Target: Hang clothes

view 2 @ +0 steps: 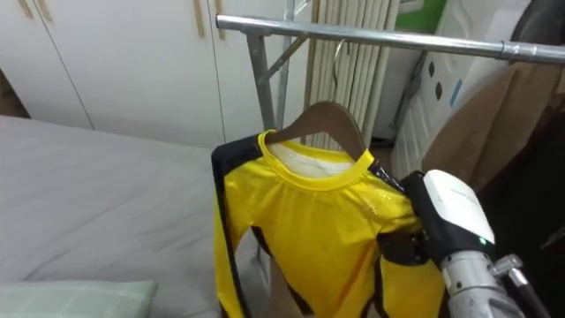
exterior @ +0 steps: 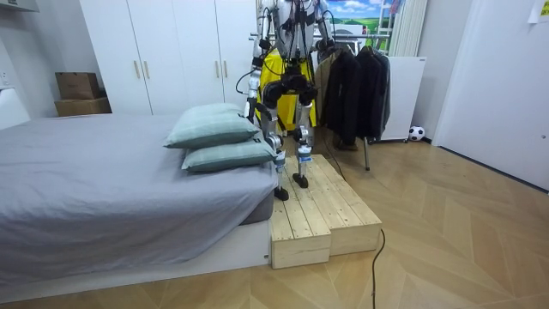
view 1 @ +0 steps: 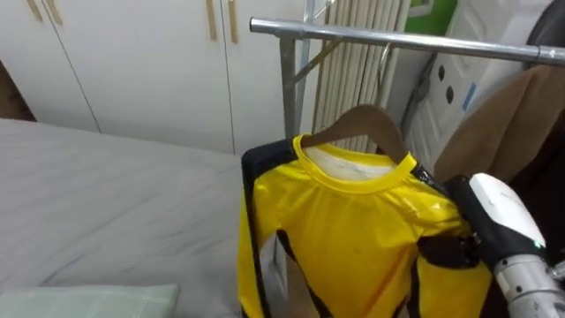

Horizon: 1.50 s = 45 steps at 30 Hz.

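A yellow shirt point(view 1: 353, 230) with black trim hangs on a wooden hanger point(view 1: 366, 119) right in front of me. The hanger's wire hook reaches up to the metal rail point(view 1: 397, 40) of the clothes rack; I cannot tell whether it rests on the rail. My right hand point(view 1: 494, 208) comes in from the lower right and grips the shirt's right shoulder, its dark thumb lying over the yellow cloth. In the room view I stand on a wooden platform point(exterior: 322, 206) facing the rack, with my left hand point(exterior: 253, 110) low at my side.
A brown garment point(view 1: 503, 115) hangs on the rail to the right, with dark jackets point(exterior: 356, 86) further along. The grey bed point(view 1: 106, 194) and a green pillow point(view 1: 88, 300) lie to my left. White wardrobe doors point(view 1: 132, 53) stand behind the bed.
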Tool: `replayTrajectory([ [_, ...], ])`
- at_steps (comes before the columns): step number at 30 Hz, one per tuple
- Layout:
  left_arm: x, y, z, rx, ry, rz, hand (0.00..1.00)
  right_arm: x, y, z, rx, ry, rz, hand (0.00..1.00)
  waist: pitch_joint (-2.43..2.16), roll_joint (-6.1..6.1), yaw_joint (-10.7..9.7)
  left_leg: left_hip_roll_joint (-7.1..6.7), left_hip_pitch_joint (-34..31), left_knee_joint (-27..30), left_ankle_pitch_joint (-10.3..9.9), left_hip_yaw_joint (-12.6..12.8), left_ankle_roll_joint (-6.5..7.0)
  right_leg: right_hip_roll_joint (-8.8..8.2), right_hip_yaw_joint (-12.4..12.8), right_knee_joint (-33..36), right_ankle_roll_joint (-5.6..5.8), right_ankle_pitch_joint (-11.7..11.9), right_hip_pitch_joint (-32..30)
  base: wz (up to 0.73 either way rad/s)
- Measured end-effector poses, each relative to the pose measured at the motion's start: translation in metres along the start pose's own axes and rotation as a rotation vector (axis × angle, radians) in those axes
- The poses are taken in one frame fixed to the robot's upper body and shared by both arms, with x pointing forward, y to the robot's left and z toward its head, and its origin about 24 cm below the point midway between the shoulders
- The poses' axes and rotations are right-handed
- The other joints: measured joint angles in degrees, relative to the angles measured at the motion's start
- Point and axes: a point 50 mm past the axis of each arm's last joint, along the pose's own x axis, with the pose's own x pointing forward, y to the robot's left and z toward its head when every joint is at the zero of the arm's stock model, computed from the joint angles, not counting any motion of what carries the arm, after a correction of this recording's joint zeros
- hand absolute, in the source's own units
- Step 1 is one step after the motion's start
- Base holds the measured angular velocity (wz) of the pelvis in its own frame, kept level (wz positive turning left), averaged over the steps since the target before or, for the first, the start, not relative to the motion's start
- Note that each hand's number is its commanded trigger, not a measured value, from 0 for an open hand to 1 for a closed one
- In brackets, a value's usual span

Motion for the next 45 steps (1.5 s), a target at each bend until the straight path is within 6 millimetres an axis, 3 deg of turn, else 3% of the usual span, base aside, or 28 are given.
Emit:
replayTrajectory([
  [1, 0.0, 0.0017, -0.0007, -0.03, 0.001, 0.0, 0.0, -0.0005, -0.0015, 0.0, 0.005, -0.002, -0.004, 1.0, 0.21, 0.18, 0.0, -0.17, 0.3, -1.3, 0.3, -0.5, -0.46, 0.72, 0.7, -1.2, -1.9, 1.2, 0.0, -0.41],
  [2, 0.0002, 0.001, -0.0019, -0.036, 0.006, -0.003, 0.0, -0.0006, -0.0021, -0.0007, 0.006, 0.001, -0.006, 1.0, 0.36, 0.36, 0.1, -0.1, 0.3, -1.5, 0.3, -0.2, -0.45, 1.18, 1.3, -2.0, -2.52, 1.9, -0.1, -0.45],
  [8, 0.0002, -0.0011, -0.0004, -0.031, 0.003, -0.012, 0.0, -0.0008, -0.0076, -0.0052, 0.039, 0.005, -0.015, 1.0, 0.43, 0.16, -0.4, 0.23, 0.0, -1.6, 0.3, 0.1, -0.27, 1.85, 1.6, -5.6, -1.91, 4.2, 0.3, -0.11],
  [14, 0.0, 0.0004, 0.0017, -0.041, -0.011, -0.008, 0.0, -0.0005, -0.008, -0.0044, 0.034, 0.0, -0.018, 1.0, 0.12, -0.34, 0.4, 0.76, -0.5, -2.1, 0.4, 0.1, -0.21, 2.71, 1.1, -8.6, -2.18, 6.1, 1.2, -0.02],
  [21, -0.0002, 0.0005, 0.0028, -0.022, -0.014, 0.01, 0.0, -0.0005, -0.0072, -0.005, 0.029, 0.011, -0.016, 1.0, 0.15, -0.26, 1.9, 0.95, 0.4, -2.4, 0.6, 0.0, -0.33, 3.11, 1.1, -9.5, -2.36, 6.3, 2.4, 0.01],
  [45, -0.0002, -0.0017, 0.0035, 0.003, -0.015, 0.039, 0.0, -0.0006, -0.0008, 0.0017, 0.032, -0.016, 0.004, 1.0, -0.31, -0.04, 2.4, 0.8, 1.8, -3.3, 1.4, -0.1, -0.5, 3.21, 1.1, -9.9, -2.56, 6.9, 3.9, 0.0],
])
